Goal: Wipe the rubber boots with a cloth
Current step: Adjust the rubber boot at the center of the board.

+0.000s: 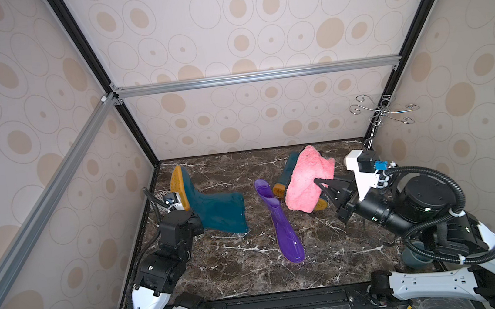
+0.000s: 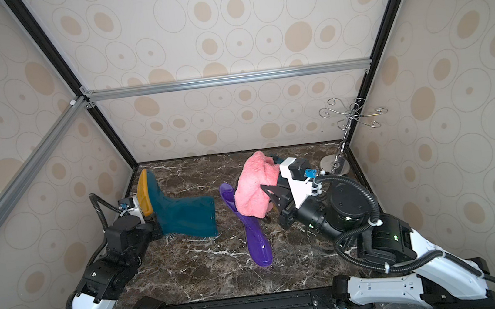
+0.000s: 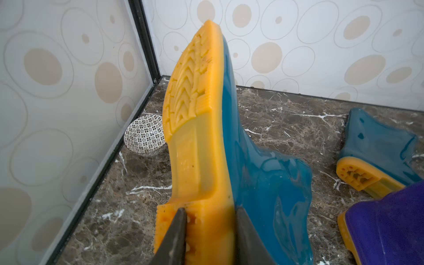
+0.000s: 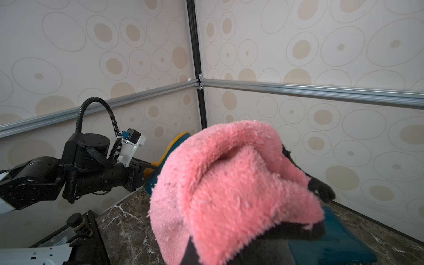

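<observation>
Marble bench (image 1: 253, 275) is shared by three rubber boots: one teal boot (image 1: 217, 209) is clamped at the heel by the left fingers (image 3: 176, 234), the purple boot (image 1: 285, 230) lies mid-bench, and the far teal boot (image 1: 292, 166) is covered by the cloth (image 1: 306, 180), pinched in the right fingers (image 1: 327, 184).

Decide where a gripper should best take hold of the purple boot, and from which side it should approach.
Probably the shaft's top rim of the purple boot, from above, one jaw inside: it seems to stand upright with the opening facing up, and the thin wall suits narrow jaws. The glossy foot looks too broad.
</observation>
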Controlling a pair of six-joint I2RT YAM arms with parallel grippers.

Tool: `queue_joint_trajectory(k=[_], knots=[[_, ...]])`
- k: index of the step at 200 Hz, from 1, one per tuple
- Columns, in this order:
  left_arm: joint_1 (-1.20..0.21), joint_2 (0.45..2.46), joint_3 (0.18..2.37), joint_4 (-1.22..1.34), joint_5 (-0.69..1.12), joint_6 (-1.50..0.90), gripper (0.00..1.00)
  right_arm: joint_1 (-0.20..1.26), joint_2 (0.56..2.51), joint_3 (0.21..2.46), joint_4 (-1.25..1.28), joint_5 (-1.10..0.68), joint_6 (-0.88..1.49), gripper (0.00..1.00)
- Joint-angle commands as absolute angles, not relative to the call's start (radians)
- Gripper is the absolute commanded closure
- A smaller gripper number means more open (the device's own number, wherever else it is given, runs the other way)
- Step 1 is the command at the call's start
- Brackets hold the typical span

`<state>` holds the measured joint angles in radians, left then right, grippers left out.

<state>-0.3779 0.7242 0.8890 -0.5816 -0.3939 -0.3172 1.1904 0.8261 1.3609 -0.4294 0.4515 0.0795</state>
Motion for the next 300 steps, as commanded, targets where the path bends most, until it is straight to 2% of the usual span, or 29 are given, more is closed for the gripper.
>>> queue_joint_trajectory(k=[1, 51, 91, 143, 168, 205, 259, 300], knots=[[-0.381, 0.724, 0.982, -0.552, -0.473, -0.183, 1.00, 1.193, 0.798, 1.350, -0.461, 0.522, 0.059, 1.00], [-0.434, 0.764, 1.066, -0.561, -0.796, -0.111, 1.00, 1.193, 0.740, 1.333, -0.498, 0.552, 0.066, 1.00], [-0.489, 0.894, 1.155, -0.564, -0.849, -0.062, 1.00, 1.193, 0.719, 1.311, -0.519, 0.549, 0.087, 1.00], [-0.568, 0.971, 1.069, -0.492, -1.001, 0.004, 1.00, 1.193, 0.664, 1.257, -0.528, 0.553, 0.122, 1.00], [-0.584, 0.969, 1.100, -0.466, -1.067, 0.097, 1.00, 1.193, 0.651, 1.263, -0.549, 0.548, 0.124, 1.00], [-0.687, 1.012, 1.052, -0.385, -1.202, 0.275, 1.00, 1.193, 0.637, 1.232, -0.541, 0.534, 0.131, 1.00], [-0.772, 1.158, 0.958, -0.422, -1.128, 0.166, 1.00, 1.193, 0.593, 1.204, -0.558, 0.527, 0.157, 1.00], [-0.793, 1.281, 1.021, -0.545, -1.073, -0.027, 1.00, 1.193, 0.559, 1.198, -0.594, 0.530, 0.183, 1.00]])
